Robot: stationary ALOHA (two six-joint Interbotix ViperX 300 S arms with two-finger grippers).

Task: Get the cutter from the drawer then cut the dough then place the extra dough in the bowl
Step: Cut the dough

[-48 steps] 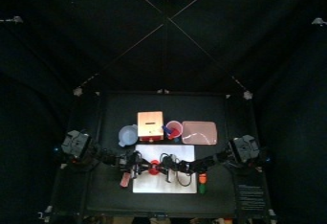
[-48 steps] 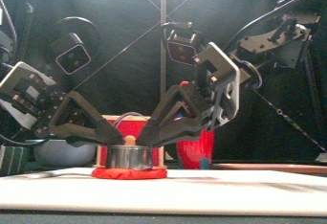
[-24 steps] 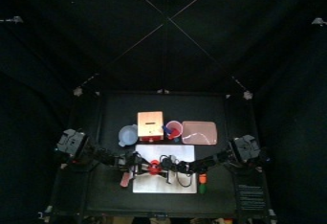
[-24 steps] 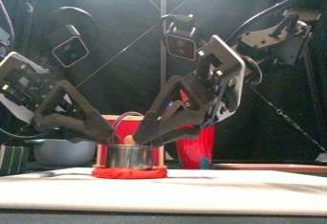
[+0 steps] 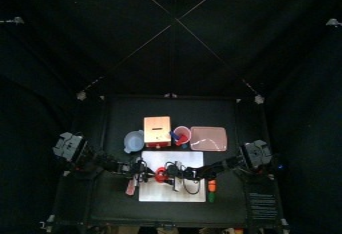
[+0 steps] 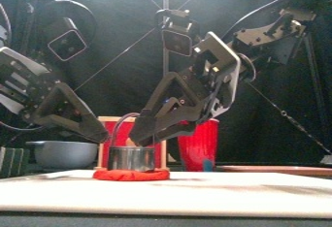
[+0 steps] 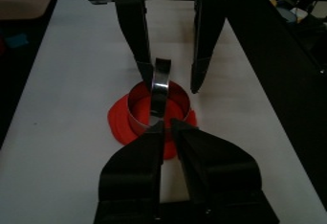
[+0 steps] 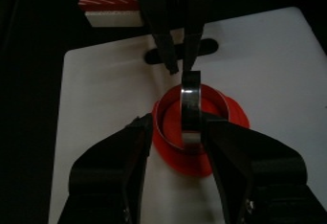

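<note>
Cutter (image 6: 130, 157) sits pressed on the red dough (image 6: 131, 175) mid white board (image 6: 247, 187); L gripper (image 7: 170, 130) pinches its rim, jaws nearly together, R gripper (image 8: 179, 123) jaws spread either side of it. Both arms crowd over it from above, w/ wooden box (image 5: 158, 128) right behind, bowl (image 6: 65, 153) back-left, red cup (image 6: 199, 145) back-right, pink tray (image 5: 210, 137) beyond. Vs 1 s ago both wrists have tipped up steeper; cutter & dough haven't budged.

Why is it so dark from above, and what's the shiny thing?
Top view: the black curtains soak up the light, so only the white board glows. Front view: light glints off the metal cutter. Left wrist view: the board is a dim greyish white.
</note>
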